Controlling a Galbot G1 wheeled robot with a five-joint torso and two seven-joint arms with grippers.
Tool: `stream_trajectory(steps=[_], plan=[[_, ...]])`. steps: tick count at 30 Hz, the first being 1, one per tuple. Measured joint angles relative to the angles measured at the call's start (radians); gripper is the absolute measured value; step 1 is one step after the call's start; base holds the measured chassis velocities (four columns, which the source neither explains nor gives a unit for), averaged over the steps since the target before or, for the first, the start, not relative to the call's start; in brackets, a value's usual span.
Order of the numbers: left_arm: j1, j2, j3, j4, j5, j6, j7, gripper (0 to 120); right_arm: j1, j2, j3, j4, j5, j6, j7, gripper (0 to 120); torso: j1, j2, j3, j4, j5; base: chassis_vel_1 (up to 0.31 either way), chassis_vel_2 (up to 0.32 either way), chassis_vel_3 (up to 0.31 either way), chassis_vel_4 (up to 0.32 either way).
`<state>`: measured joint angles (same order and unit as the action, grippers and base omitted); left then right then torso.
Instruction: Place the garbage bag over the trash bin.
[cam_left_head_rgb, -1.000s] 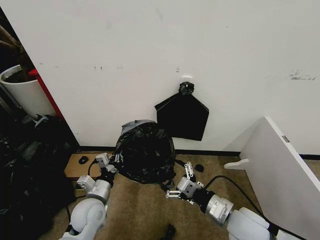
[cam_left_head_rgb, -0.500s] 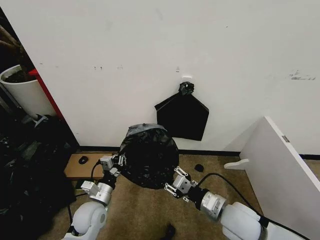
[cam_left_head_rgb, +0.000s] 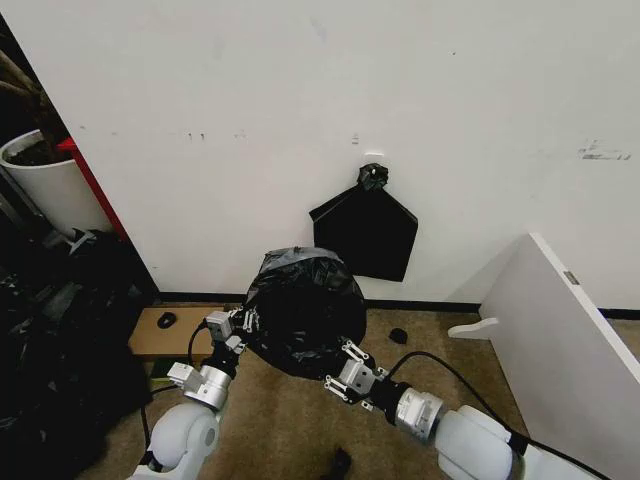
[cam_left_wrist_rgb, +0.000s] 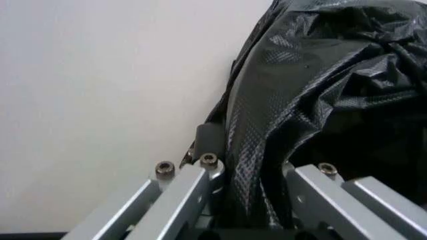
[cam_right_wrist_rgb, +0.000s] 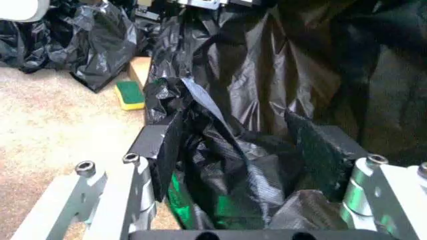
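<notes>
Stretching between both arms in the lower middle of the head view, the garbage bag is held up as one big glossy black bulge just in front of the white wall. The left gripper is clamped on the bag's edge at lower left, plastic pinched between its jaws in the left wrist view. The right gripper is part open around a bunched fold at lower right, as seen in the right wrist view. The trash bin can't be made out anywhere, probably hidden under the plastic, so that's only a guess. The thing that matters: the bag sits above and between the two grippers, so its mouth should be spread along the line from one to the other, both about equally near. Room is tight behind, where the wall and a flat black bag hanging on it are close. Carpet toward the robot is open, and a white panel leans well off at right.
</notes>
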<state>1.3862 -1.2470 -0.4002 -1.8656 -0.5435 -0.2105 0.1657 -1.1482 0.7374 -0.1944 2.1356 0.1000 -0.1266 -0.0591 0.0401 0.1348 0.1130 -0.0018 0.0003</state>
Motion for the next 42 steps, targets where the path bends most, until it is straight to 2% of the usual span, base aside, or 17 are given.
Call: stream_trajectory(steps=[5,10,13,17,24,29,32,39,42], plan=[[0.002,-0.002,0.0,-0.013,-0.008,0.007,-0.006,3,-0.014,0.006,0.008,-0.009,-0.022,0.022,-0.034,38,0.0,0.0,0.0,0.0,0.0,0.0,0.0,0.0,0.0],[0.005,0.0,-0.002,-0.022,-0.016,0.011,-0.009,3,-0.02,0.009,0.013,-0.014,-0.028,0.047,-0.051,25,0.0,0.0,0.0,0.0,0.0,0.0,0.0,0.0,0.0],[0.009,0.001,-0.005,-0.026,-0.021,0.014,-0.018,3,-0.023,0.019,0.018,-0.031,-0.038,0.108,-0.085,10,0.0,0.0,0.0,0.0001,0.0,0.0,0.0,0.0,0.0],[0.01,0.003,-0.009,-0.033,-0.036,0.024,-0.029,3,-0.026,0.027,0.021,-0.049,-0.052,0.173,-0.116,0,0.0,0.0,0.0,0.0001,0.0,0.0,0.0,0.0,0.0],[0.013,0.003,-0.014,-0.067,-0.107,0.06,-0.054,3,-0.044,0.057,0.023,-0.096,-0.069,0.296,-0.186,0,0.0,0.0,0.0,0.0001,0.0,0.0,0.0,0.0,0.0],[0.018,-0.004,-0.005,-0.116,-0.207,0.111,-0.093,3,-0.066,0.102,0.012,-0.161,-0.108,0.439,-0.331,0,0.0,0.0,0.0,0.0,0.0,0.0,0.0,0.0,0.0],[0.026,-0.004,0.002,-0.144,-0.25,0.136,-0.101,3,-0.069,0.123,0.006,-0.189,-0.16,0.463,-0.344,0,0.0,0.0,0.0,0.0,-0.0001,0.0,0.0,0.0,0.0],[0.053,0.009,0.005,-0.211,-0.292,0.193,-0.117,3,-0.065,0.166,0.009,-0.248,-0.285,0.433,-0.224,0,0.0,0.0,0.0,0.0001,0.0001,0.0,0.0,0.0,0.0],[0.06,0.031,-0.007,-0.231,-0.286,0.217,-0.135,3,-0.058,0.174,0.027,-0.292,-0.387,0.368,-0.095,0,0.0,0.0,0.0,0.0001,0.0,0.0,0.0,0.0,0.0]])
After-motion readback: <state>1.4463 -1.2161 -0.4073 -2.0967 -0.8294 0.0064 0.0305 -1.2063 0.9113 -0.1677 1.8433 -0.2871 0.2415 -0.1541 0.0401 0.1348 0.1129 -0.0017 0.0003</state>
